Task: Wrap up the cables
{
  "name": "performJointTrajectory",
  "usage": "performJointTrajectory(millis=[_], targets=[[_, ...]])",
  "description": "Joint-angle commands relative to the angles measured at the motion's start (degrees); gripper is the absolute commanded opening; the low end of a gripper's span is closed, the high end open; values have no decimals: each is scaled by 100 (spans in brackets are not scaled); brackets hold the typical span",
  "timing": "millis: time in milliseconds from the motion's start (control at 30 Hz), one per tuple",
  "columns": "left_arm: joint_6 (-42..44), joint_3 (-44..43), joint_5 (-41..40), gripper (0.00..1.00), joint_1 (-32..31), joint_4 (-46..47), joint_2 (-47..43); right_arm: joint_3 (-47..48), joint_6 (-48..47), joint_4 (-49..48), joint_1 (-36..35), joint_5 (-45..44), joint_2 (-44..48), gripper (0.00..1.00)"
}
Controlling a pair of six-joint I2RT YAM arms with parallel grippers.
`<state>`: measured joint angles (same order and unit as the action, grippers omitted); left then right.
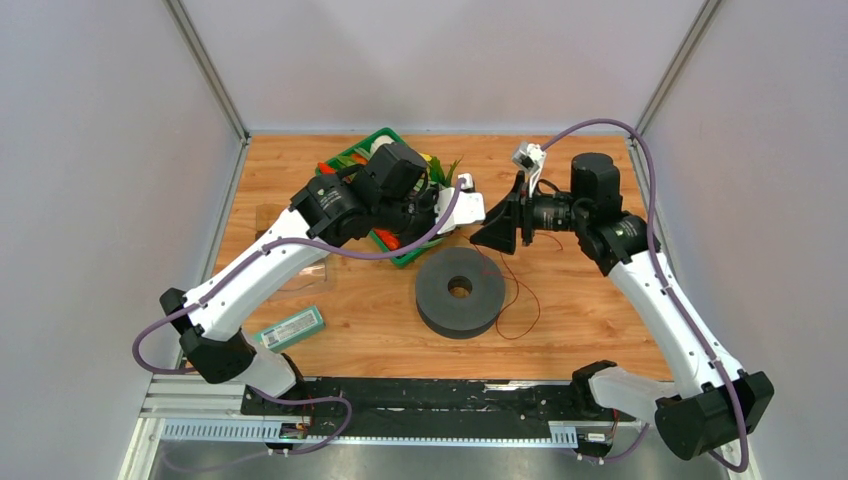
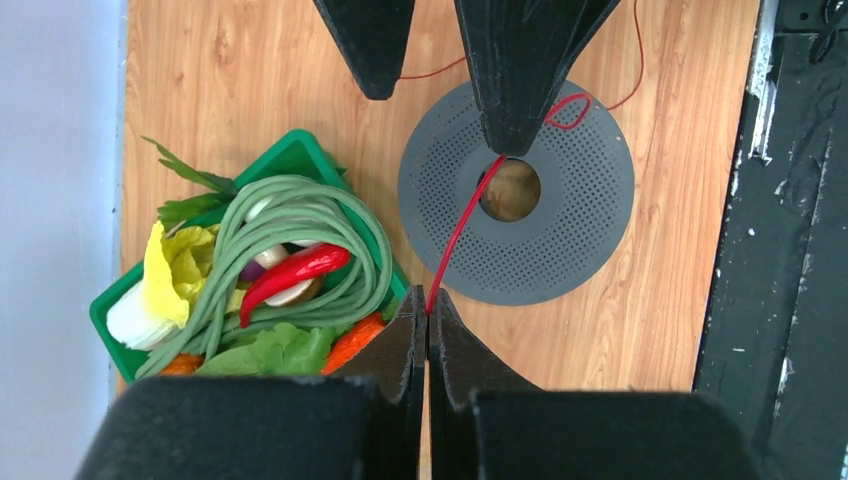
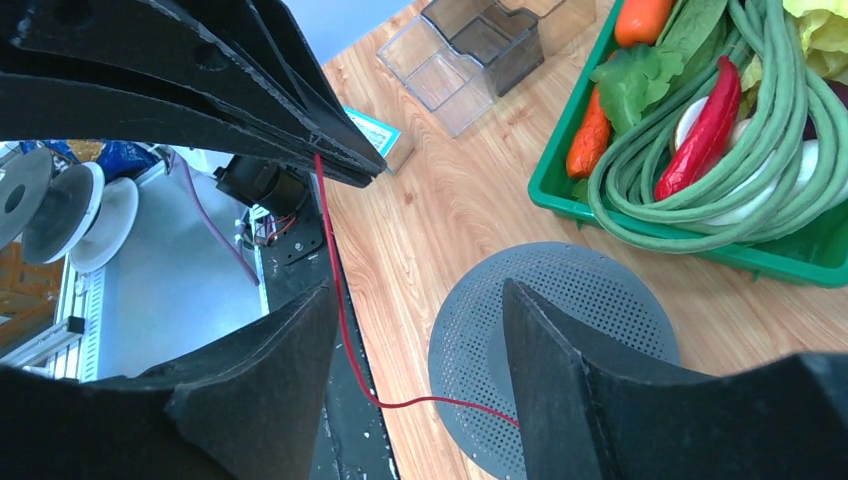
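**Item 1, red wire.** I am pinching it at the very tips of my left gripper, whose jaws are pressing fully together on it. From there it is running in a nearly straight line, clear of the table, to my right gripper, where it is meeting the tip of one finger. Seen from my right wrist, it is crossing the gap between that gripper's two fingers. Beyond that gripper the slack is lying in loose loops on the wooden table.

**Item 2, right gripper.** Its jaws are standing apart and gripping nothing. The wire is lying between them.

**Item 3, grey perforated spool.** It is lying flat beneath both grippers, its centre hole under the stretched wire.

**Item 4, green tray.** It is sitting just beside my left gripper, on the side away from the right one. It is holding coiled long beans, a red chilli, a carrot and leafy greens.

**Item 5, clear boxes.** They are standing beyond my left gripper as seen from the right.

**Item 6, teal packet.** It is lying well behind my left gripper, near that arm's base.
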<state>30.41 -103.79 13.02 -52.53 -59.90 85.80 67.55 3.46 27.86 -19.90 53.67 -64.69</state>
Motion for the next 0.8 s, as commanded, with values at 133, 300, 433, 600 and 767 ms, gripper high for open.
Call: performJointTrajectory(millis=[133,300,433,600,767], targets=[[-79,34,166,0,-55,40,-160,39,-65,-272,-286,135,-62,57],[-71,25,140,0,-47,31,-125,48,-153,-202,-436,13,-88,46],[-193,87,289,2,-55,101,-239,74,-320,-53,-436,-181,-71,8],[-255,139,1568,58,488,-347,-624,319,-837,465,-339,-384,122,0],[-590,719,2486,68,1307,118,-1345,514,-1506,1204,-242,-208,254,0]])
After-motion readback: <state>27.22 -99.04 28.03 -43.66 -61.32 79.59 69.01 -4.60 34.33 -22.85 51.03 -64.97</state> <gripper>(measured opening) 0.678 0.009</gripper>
